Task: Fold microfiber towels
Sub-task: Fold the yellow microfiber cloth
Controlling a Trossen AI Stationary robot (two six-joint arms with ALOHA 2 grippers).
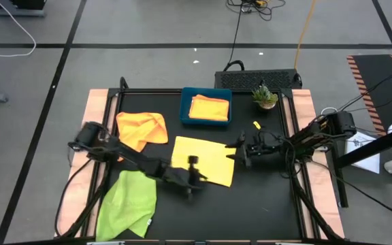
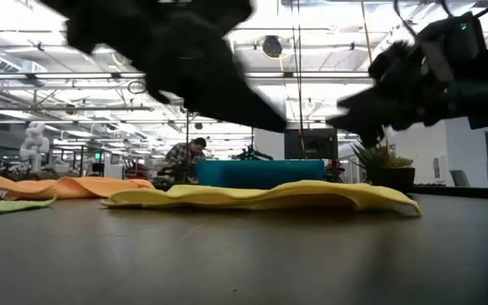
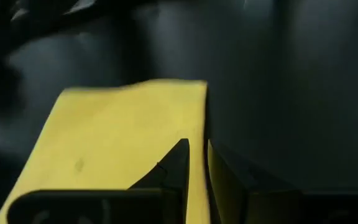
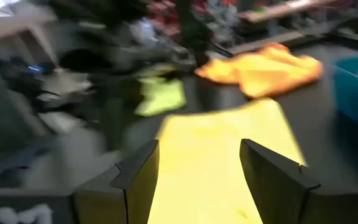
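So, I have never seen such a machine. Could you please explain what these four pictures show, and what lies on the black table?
It is a robot with two dark arms, each ending in a two-finger tool. One picture looks straight down on the table, one looks level across it, and two come from cameras on the arms' wrists.

On the table lie three cloths: a yellow towel in the middle, an orange towel and a green towel. A blue tray holds another orange cloth; a small plant stands beside it.

The left tool is over the yellow towel's near edge, fingers slightly apart. The right tool is at its right edge, open. Neither clearly holds anything.
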